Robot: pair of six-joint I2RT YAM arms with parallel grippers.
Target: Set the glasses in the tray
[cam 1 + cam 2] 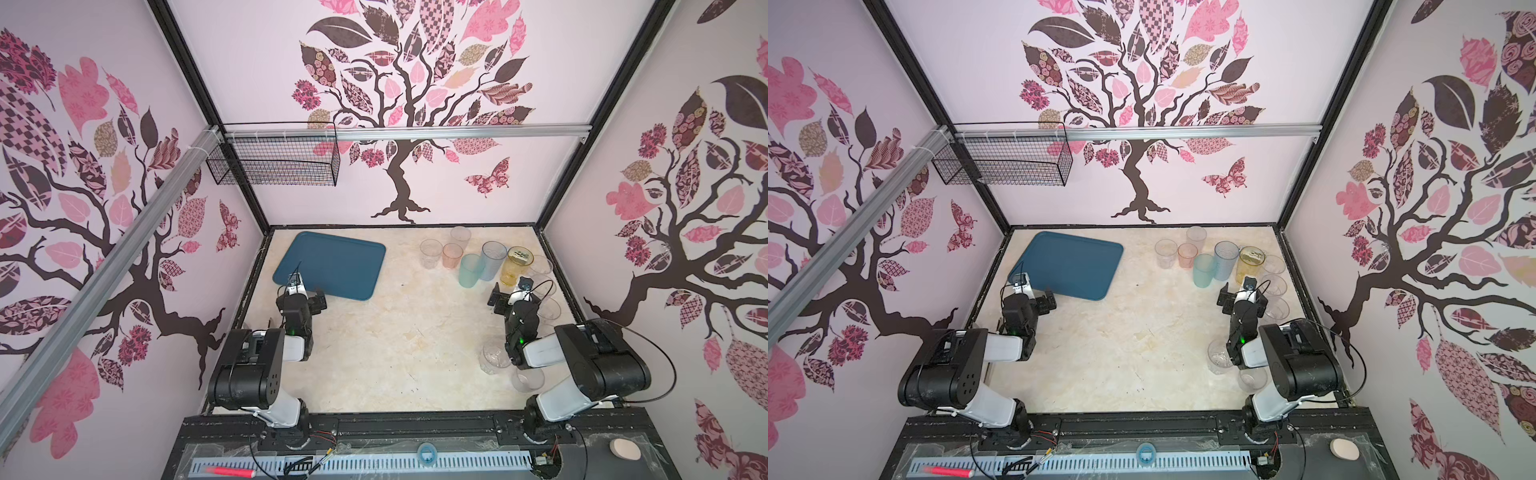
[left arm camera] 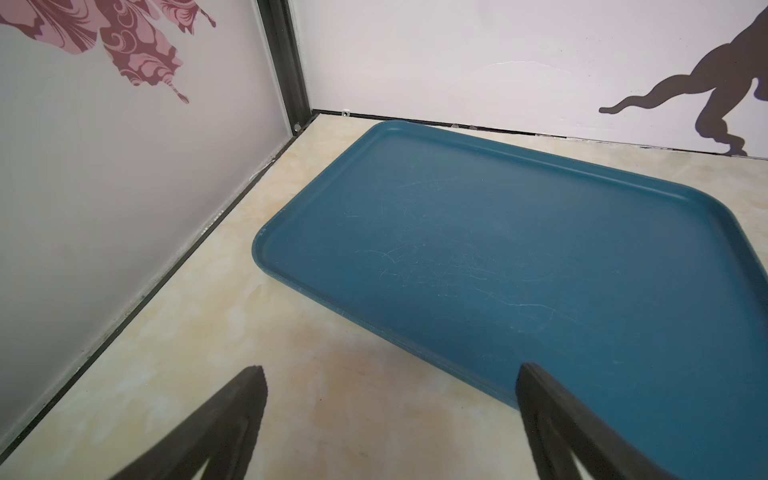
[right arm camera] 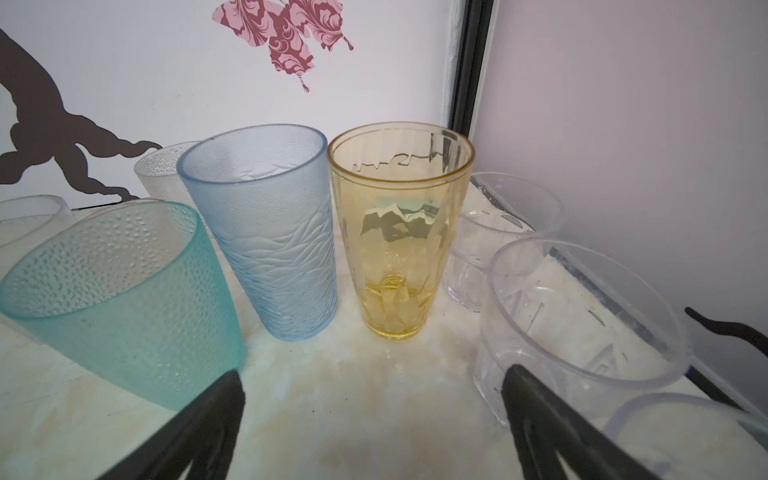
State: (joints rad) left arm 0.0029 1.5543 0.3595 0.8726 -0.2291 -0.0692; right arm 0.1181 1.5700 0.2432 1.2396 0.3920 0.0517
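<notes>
The dark teal tray [image 1: 332, 266] [image 1: 1071, 266] lies bare at the back left. My left gripper [image 1: 306, 297] [image 2: 392, 370] hovers open at its near corner, one fingertip over the rim [image 2: 374, 328]. The glasses stand upright in a cluster at the back right: teal [image 3: 120, 299], blue-grey [image 3: 274, 232], yellow [image 3: 399, 232], pink [image 1: 452, 255] and several clear ones [image 3: 573, 316] along the right wall. My right gripper [image 1: 513, 293] [image 3: 374, 372] is open just short of the yellow glass, holding nothing. Two more clear glasses [image 1: 494, 358] stand by the right arm's base.
A black wire basket [image 1: 274, 160] hangs on the back wall above the tray. Walls close the table in on three sides. Bare marbled tabletop [image 1: 399, 332] lies between the two arms.
</notes>
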